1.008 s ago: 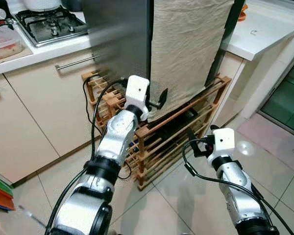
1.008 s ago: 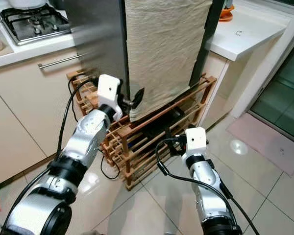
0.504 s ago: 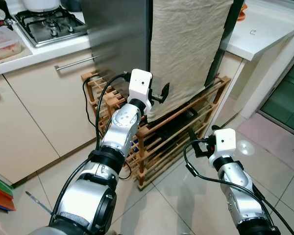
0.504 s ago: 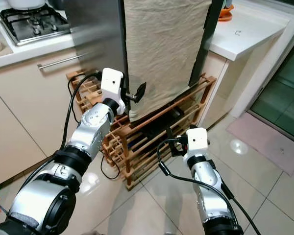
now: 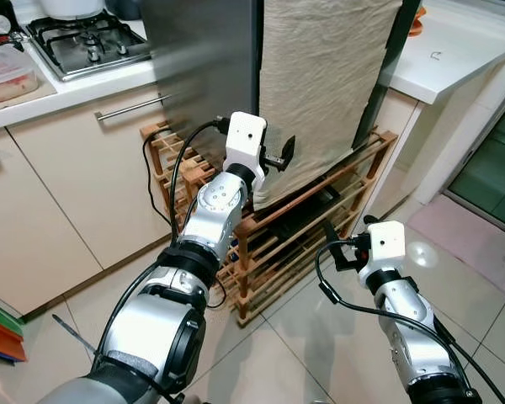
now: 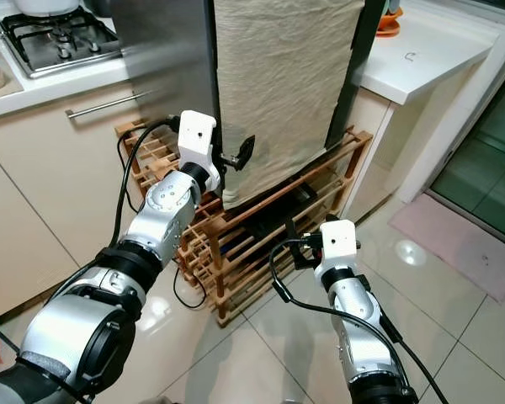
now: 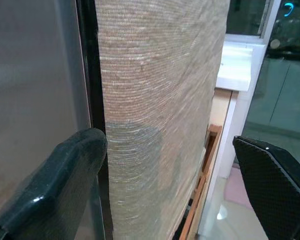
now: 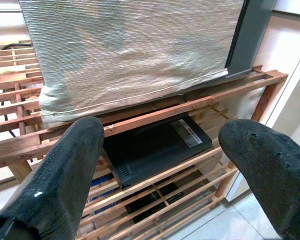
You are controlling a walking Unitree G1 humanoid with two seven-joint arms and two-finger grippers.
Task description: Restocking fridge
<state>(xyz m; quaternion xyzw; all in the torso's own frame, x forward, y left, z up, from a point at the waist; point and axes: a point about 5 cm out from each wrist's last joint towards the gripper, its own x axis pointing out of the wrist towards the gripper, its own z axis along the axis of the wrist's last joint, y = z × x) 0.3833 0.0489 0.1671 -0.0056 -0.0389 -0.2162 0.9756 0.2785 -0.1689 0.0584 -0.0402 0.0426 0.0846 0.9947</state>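
The fridge shows a steel side wall (image 5: 206, 76) and a front hung with a beige cloth (image 5: 320, 76). It stands on a low wooden rack (image 5: 320, 210). My left gripper (image 5: 283, 156) is raised at the cloth's lower left edge, by the dark seam between steel wall and front. It is open, and in the left wrist view the cloth (image 7: 160, 100) lies between its fingers (image 7: 55, 185). My right gripper (image 5: 331, 244) hangs lower, in front of the rack, open with nothing in it. The right wrist view looks past its fingertips (image 8: 55, 175) at the rack's shelves.
A black flat box (image 8: 155, 145) lies on a rack shelf. Cream cabinets with a bar handle (image 5: 130, 108) and a gas hob (image 5: 84, 42) are to the left. A white counter (image 5: 454, 55) is to the right, with tiled floor and a pink mat (image 5: 475, 240) below.
My left gripper has risen and reached forward, closer to the cloth's left edge. The right arm has hardly moved.
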